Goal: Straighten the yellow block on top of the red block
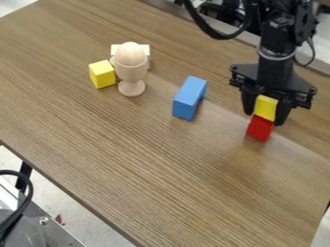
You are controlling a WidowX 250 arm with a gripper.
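Bottom left, past the worktop's [161, 159] near edge: black cable [27, 198] over a grey metal surface [48, 226], pale floor [77, 219] beside it. Up on the worktop, left part, toward the far side: yellow cube [102, 74], sitting flat. Just right of it, pale egg cup [131, 75], upright, with a pale egg-shaped piece [130, 53] seated in its top. Cream piece [144, 48] behind the cup, partly hidden, bits visible on both sides. Further right, blue block [189, 98], long, lying down, one end aimed at the far edge, other at the near edge; apart from cup and gripper.

Right part of the worktop, nearer the far edge than the near one: black gripper [265, 117], pointing down, arm in from the top edge of the view. Fingers drawn in on the yellow block [266, 107], one per side, so narrowed to block width, gripping it. Red block [260, 128] directly under the yellow block, touching it, sticking out below the fingertips. The red block's underside meets the worktop.
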